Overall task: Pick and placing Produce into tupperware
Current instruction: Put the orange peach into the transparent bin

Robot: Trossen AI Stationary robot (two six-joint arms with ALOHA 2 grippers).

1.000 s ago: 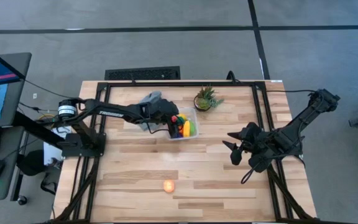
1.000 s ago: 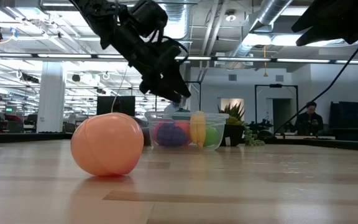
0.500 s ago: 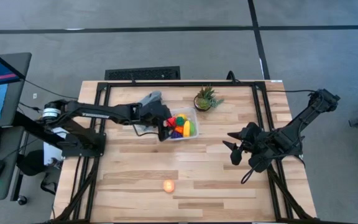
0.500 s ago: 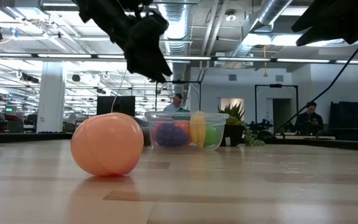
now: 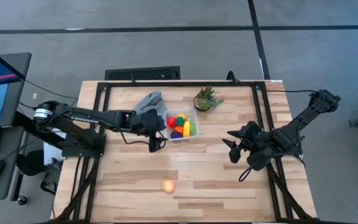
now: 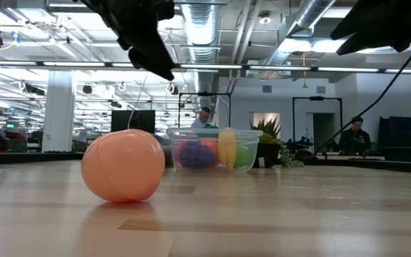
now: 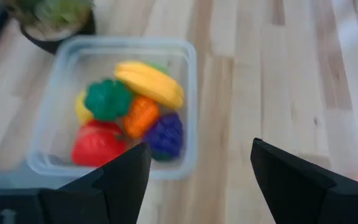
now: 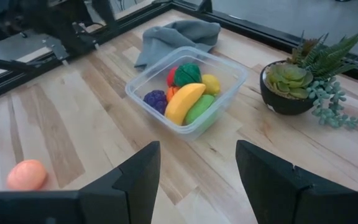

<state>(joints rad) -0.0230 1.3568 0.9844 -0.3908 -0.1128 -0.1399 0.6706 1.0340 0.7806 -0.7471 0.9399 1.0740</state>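
Seven pieces of toy produce can be counted inside the clear tupperware point(image 8: 188, 93): one yellow banana point(image 8: 180, 103), one red piece point(image 7: 97, 144), one dark green piece point(image 7: 107, 99), one orange piece point(image 7: 141, 116), one purple piece point(image 7: 165, 135), one small yellow piece point(image 8: 211, 83) and one light green piece point(image 8: 199, 108). One further piece, a peach-coloured ball point(image 5: 168, 185), is seen alone on the bare wood near the table's front edge, well apart from the container; in the low view the same ball point(image 6: 123, 165) fills the foreground, with the filled container behind it.

The tupperware point(image 5: 181, 125) is placed on the wooden table point(image 5: 210, 174) toward the back, between one crumpled grey cloth point(image 5: 148, 102) and one small potted plant point(image 5: 206, 99), with the cloth touching its back-left corner.

Two grippers are in view. The left gripper point(image 5: 155, 144) is held above the table just beside the container, on the side facing the table's front, and its jaws are seen spread wide with nothing between them. The right gripper point(image 5: 233, 148) is held over the right half of the table, well apart from the container, and its jaws are likewise parted and empty.
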